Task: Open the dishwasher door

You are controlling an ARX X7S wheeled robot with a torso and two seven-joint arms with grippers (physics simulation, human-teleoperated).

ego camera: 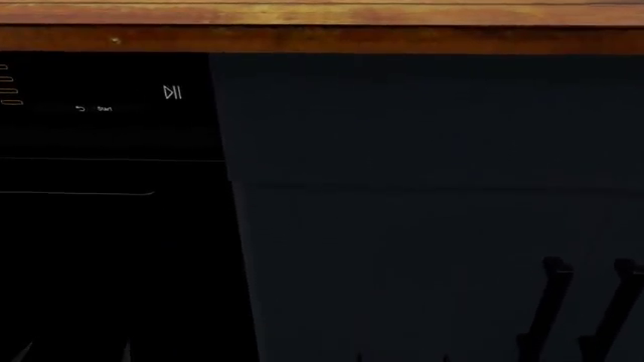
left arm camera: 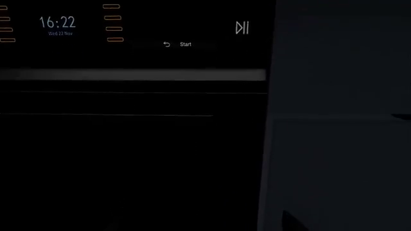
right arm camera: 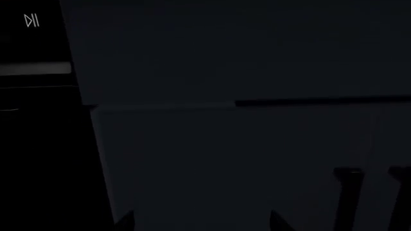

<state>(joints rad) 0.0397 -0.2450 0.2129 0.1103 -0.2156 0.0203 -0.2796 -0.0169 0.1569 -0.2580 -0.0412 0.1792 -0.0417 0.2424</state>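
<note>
The dishwasher door [ego camera: 111, 226], glossy black, is shown shut at the head view's left, beneath the wooden countertop [ego camera: 322, 26] and beside a blue-grey cabinet panel [ego camera: 423, 188]; neither gripper is clearly seen, so finger spread cannot be told.

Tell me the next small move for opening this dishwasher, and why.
Probably bring the left arm in toward the grey strip under the Start label on the dishwasher door. The door looks shut, nothing touches it, and that strip may be its handle, though it is too dark to be sure.
</note>
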